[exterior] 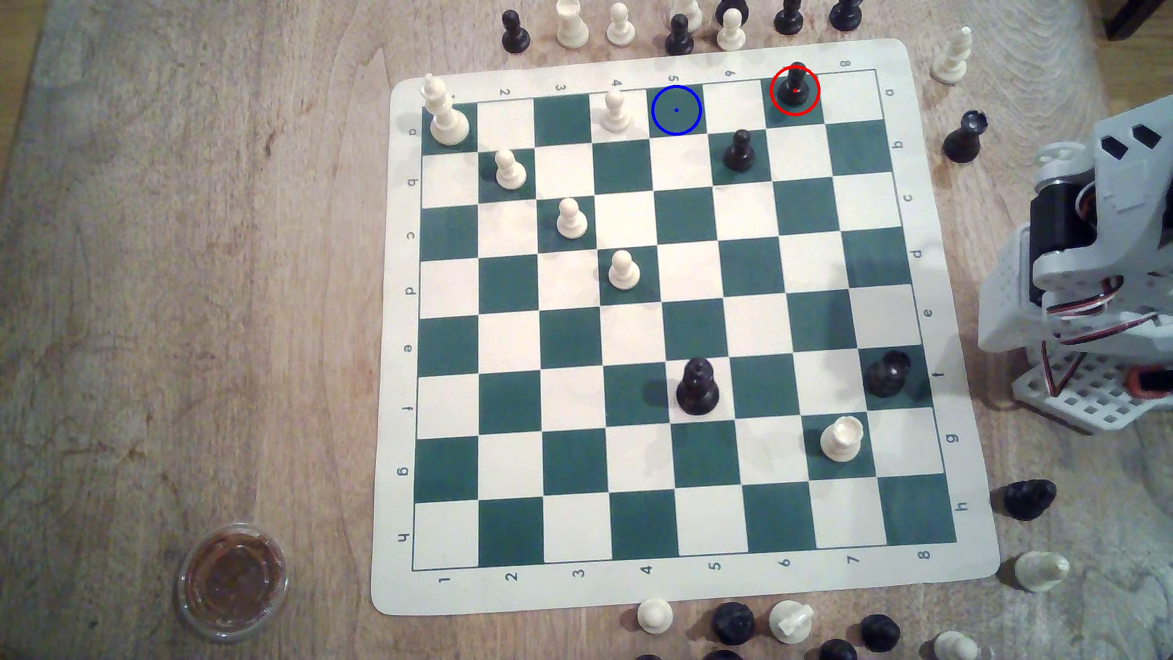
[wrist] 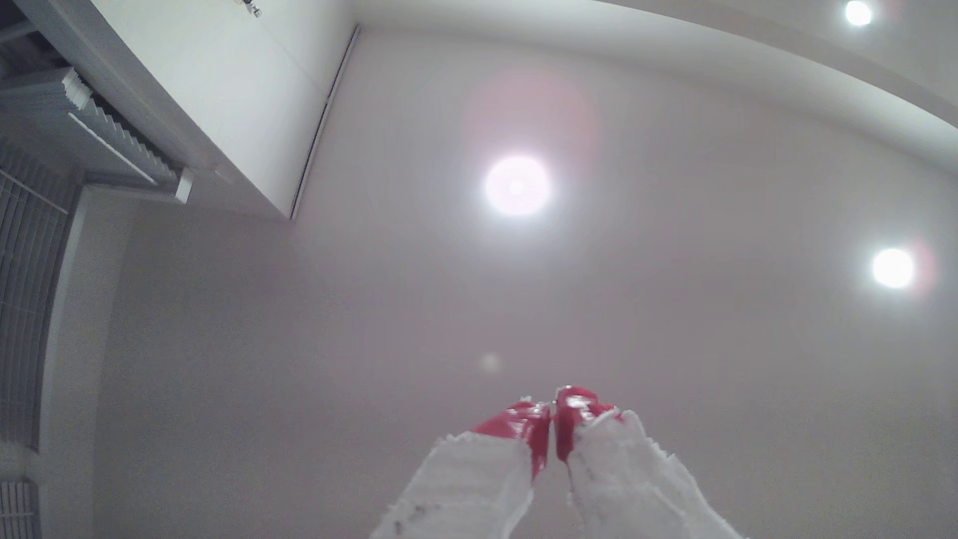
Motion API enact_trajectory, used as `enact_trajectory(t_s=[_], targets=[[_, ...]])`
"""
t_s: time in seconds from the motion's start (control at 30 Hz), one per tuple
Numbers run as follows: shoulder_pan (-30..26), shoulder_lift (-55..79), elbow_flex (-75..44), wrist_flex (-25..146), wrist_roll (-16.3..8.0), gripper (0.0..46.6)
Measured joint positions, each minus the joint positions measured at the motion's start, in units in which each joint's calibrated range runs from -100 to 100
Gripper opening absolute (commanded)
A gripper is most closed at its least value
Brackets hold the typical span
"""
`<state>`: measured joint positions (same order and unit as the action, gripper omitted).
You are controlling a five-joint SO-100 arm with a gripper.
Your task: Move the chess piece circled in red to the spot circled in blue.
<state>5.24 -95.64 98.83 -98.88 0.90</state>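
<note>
The chess piece circled in red (exterior: 795,85) is small and black, with a flared base and a flat-topped head. It stands on a green square in the far row of the board, toward the exterior view's right. The spot circled in blue (exterior: 676,110) is a bare green square two squares to its left in the same row. My white arm (exterior: 1092,254) is folded up off the board's right edge, far from both. In the wrist view my gripper (wrist: 552,409) points at the ceiling, its red-tipped fingers (wrist: 523,422) pressed together with nothing between them.
The green-and-cream board mat (exterior: 952,444) lies on a wooden table. A black pawn (exterior: 739,151) stands diagonally between piece and spot, a white pawn (exterior: 614,111) left of the spot. Captured pieces line the far, near and right edges. A lidded cup (exterior: 231,580) sits near left.
</note>
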Motion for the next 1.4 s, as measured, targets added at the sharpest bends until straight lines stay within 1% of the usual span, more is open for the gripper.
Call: enact_trajectory(t_s=[0.2,0.27,0.4,0.57,0.6,0.63,0.7,0.77,0.9,0.93,1.0,1.03,1.13,1.2,1.23,1.3,1.37,1.4], targets=[[0.52,0.00,0.00,0.64,0.20,0.2],[1.40,0.00,-0.27,5.02,0.20,0.2],[2.65,0.08,-3.34,19.04,0.20,0.2],[7.08,0.08,-10.66,42.63,0.24,0.2],[8.26,0.08,-12.11,46.93,0.24,0.2],[10.25,0.08,-14.55,56.18,0.24,0.2],[12.02,0.00,-16.09,65.42,0.24,0.2],[15.19,-0.08,-19.43,76.02,0.24,0.2],[18.73,-0.42,-24.40,88.92,0.24,0.2],[20.58,-0.50,-26.84,94.98,0.24,0.2],[22.12,-0.50,-28.56,100.64,0.00,0.2],[23.97,-0.50,-30.37,105.98,-0.10,0.2],[26.92,-0.50,-33.62,116.41,-0.24,0.2],[28.39,-0.50,-35.61,124.46,-0.63,0.2],[28.61,-0.50,-38.05,133.63,-0.88,0.2],[28.24,-0.50,-40.13,143.19,-0.88,0.2],[28.69,-0.75,-40.94,156.25,-0.83,1.0],[28.91,-0.75,-40.94,158.96,-0.78,1.9]])
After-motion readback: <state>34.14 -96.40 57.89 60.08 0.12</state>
